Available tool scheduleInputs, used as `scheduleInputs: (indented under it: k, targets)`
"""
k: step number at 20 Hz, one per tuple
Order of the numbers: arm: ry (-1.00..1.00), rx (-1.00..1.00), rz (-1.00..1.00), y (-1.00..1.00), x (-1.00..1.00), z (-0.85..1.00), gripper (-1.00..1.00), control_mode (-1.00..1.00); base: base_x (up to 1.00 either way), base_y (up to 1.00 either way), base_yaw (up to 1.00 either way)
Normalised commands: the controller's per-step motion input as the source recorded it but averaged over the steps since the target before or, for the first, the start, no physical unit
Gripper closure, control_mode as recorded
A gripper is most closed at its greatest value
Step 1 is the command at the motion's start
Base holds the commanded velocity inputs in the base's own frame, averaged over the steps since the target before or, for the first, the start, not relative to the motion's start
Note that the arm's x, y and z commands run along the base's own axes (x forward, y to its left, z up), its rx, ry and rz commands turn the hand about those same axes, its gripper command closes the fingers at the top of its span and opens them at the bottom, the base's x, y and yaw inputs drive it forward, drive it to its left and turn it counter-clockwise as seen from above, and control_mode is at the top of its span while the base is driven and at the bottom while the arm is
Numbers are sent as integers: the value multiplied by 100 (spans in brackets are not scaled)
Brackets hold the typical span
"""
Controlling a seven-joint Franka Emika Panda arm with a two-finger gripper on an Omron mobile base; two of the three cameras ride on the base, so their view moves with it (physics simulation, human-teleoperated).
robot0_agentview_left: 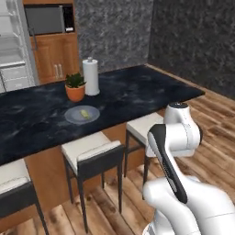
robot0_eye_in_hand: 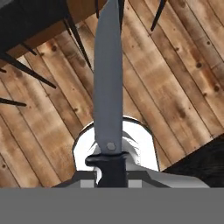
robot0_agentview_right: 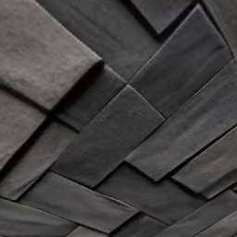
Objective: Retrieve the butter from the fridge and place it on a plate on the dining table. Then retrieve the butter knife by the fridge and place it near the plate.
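Here the tool is clenched on the butter knife, whose dark handle sits between the finger tips at the bottom of the hand view while its long grey blade runs straight up the middle of that view, over a wooden plank floor. Thin dark stool legs cross the upper left of the same view, beneath a dark slab edged in wood. In the left base view the dining table stretches across as a long worktop with a black, white-veined top and a wooden base. The round grey plate lies on the worktop near its front edge, and the butter, a small pale-yellow stick, rests on the plate, a little right of the plate's centre. Just behind the plate stands a potted plant in an orange pot, and touching or nearly touching the pot on its right stands a white paper towel roll. Cushioned stools are tucked along the near side of the worktop, below the plate. Beyond the worktop, behind the plant, the fridge stands open with white shelves showing, beside a wooden cabinet holding a microwave. The right base view shows dark grey slanted tiles at close range.
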Motion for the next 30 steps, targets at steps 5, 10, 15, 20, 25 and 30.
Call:
scheduleInputs:
  k: [5, 10, 15, 20, 25, 30]
  targets:
    - [0, 0, 0, 0, 0, 0, 100, 100, 18, -100, 57]
    - [0, 0, 0, 0, 0, 0, 100, 100, 60, -76, 40]
    - [0, 0, 0, 0, 0, 0, 100, 100, 56, 6, 1]
    - [0, 0, 0, 0, 0, 0, 100, 100, 80, 48, 0]
    - [0, 0, 0, 0, 0, 0, 100, 100, 49, 12, 0]
    - [0, 0, 0, 0, 0, 0, 100, 100, 62, 0, 2]
